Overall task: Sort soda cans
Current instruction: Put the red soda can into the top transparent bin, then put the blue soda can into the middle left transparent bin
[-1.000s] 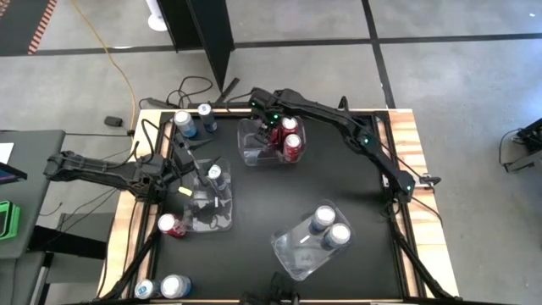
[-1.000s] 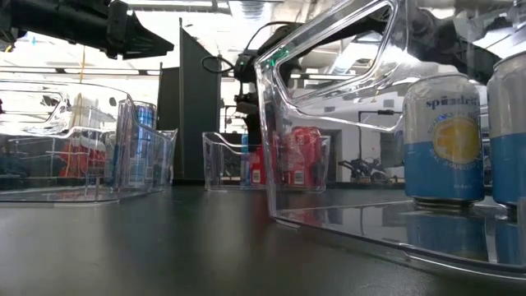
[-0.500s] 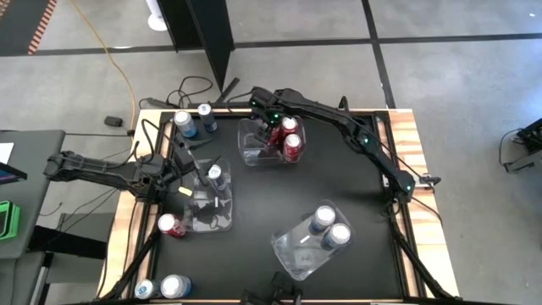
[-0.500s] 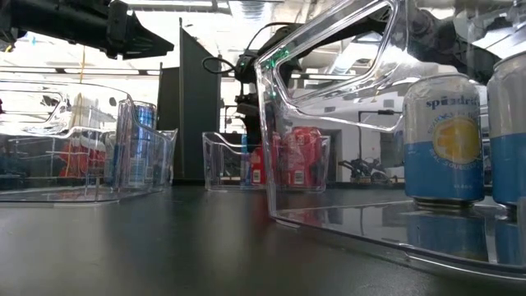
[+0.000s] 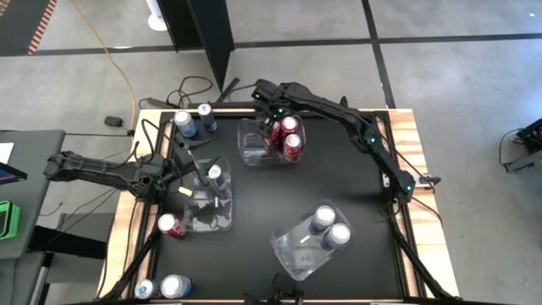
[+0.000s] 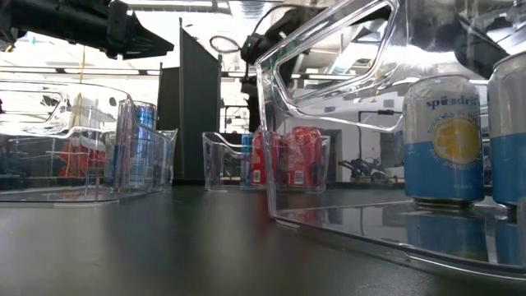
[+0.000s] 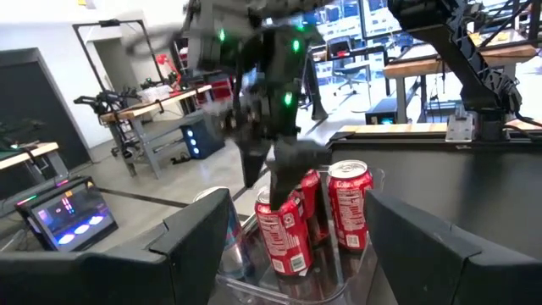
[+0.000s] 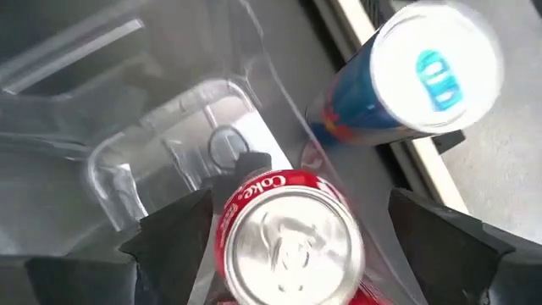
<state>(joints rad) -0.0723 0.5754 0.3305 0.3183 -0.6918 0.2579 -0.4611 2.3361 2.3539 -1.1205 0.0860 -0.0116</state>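
The black surface (image 5: 339, 195) carries three clear plastic bins, apparently one per can type. The far bin (image 5: 254, 152) holds three red Coca-Cola cans (image 5: 292, 146), where the right gripper (image 5: 273, 127) hangs above with fingers spread around the newest one, seemingly just released. The near bin (image 5: 292, 250) holds two pale blue Spindrift cans (image 5: 330, 229). The left gripper (image 5: 190, 174), fingers spread and empty, hovers over the left bin (image 5: 212, 207) beside a slim dark blue can (image 5: 215, 174). Unsorted cans stand around the surface's left edge.

Bare black tabletop (image 5: 339, 182) open at centre and right, three clear bins (image 5: 207, 199) blocking left, far and near, loose cans (image 5: 172, 225) crowding the left edge
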